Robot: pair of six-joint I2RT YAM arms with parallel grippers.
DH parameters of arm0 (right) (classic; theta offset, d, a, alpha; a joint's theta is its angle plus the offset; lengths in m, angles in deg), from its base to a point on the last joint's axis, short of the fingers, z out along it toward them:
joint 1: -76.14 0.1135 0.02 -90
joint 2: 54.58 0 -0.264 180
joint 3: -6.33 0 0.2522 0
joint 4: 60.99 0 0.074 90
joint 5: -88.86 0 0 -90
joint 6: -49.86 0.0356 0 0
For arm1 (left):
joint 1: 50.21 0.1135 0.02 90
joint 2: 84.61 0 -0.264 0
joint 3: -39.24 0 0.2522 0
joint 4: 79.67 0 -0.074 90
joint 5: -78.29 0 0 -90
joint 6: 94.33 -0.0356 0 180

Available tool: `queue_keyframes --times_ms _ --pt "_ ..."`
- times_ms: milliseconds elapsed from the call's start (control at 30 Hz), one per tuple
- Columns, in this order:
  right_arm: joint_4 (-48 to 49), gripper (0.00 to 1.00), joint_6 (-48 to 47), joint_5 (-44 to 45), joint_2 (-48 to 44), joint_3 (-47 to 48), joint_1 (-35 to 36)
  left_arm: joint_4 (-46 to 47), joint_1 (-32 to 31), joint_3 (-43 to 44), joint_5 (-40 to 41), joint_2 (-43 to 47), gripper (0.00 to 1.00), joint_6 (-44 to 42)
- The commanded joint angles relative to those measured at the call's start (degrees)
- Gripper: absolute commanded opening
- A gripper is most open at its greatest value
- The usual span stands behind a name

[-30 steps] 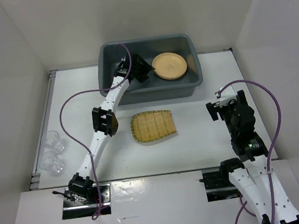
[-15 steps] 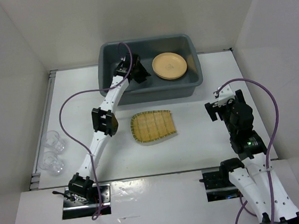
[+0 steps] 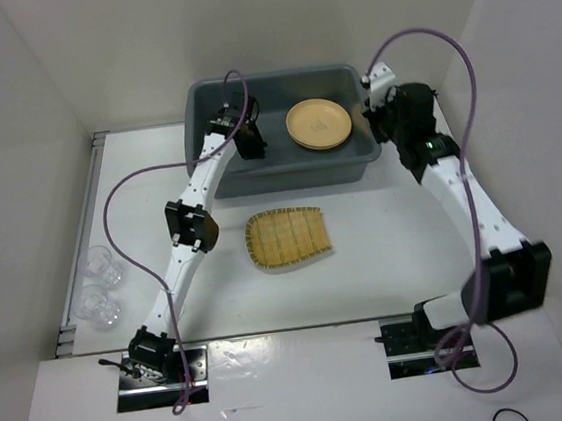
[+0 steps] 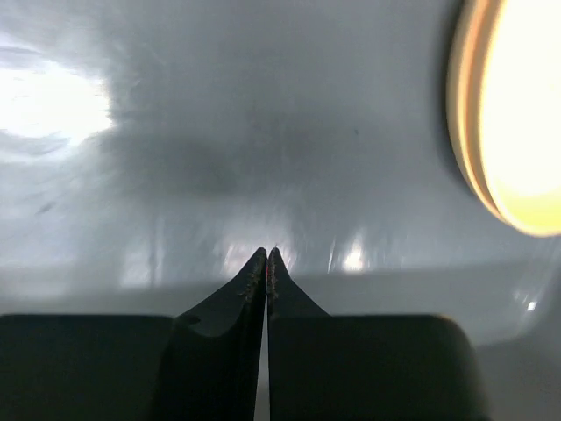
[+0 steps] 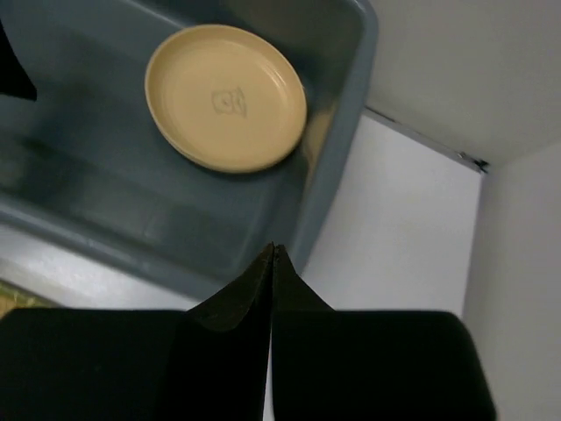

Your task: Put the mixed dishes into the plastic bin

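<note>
The dark grey plastic bin point(image 3: 297, 175) stands at the back of the table. Two stacked yellow-orange plates lie in its right half. My left gripper point(image 3: 252, 145) hangs inside the bin's left half, shut and empty; in the left wrist view its tips point(image 4: 266, 254) point at the bare bin floor point(image 4: 263, 132), with the plates point(image 4: 517, 114) off to the right. My right gripper point(image 3: 376, 126) is shut and empty over the bin's right rim point(image 5: 337, 158), the plates point(image 5: 226, 96) beyond it. The ribbed bamboo tray point(image 3: 286, 238) lies on the table in front of the bin.
Two clear glass cups point(image 3: 101, 265) point(image 3: 97, 305) stand near the table's left edge. White walls close in the table on the left, back and right. The left arm's purple cable loops over the bin's left end.
My right arm has swung from the table's right side up to the bin's right end, and its gripper has shut. The left gripper has shut and drawn slightly left inside the bin.
</note>
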Motion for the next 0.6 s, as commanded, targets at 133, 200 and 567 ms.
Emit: queue_keyframes --times_ms 133,200,567 --pt "-1.6 0.0 4.9 -10.6 21.7 17.6 1.3 -9.5 1.4 2.3 3.1 8.2 0.02 -8.1" --pt "-1.6 0.0 3.2 -11.3 24.9 17.0 2.1 -11.8 2.2 2.3 3.1 8.8 0.0 -8.7" --pt "-2.0 0.26 2.9 -12.2 34.0 22.8 2.7 -13.1 3.7 0.9 4.3 15.8 0.21 -11.3"
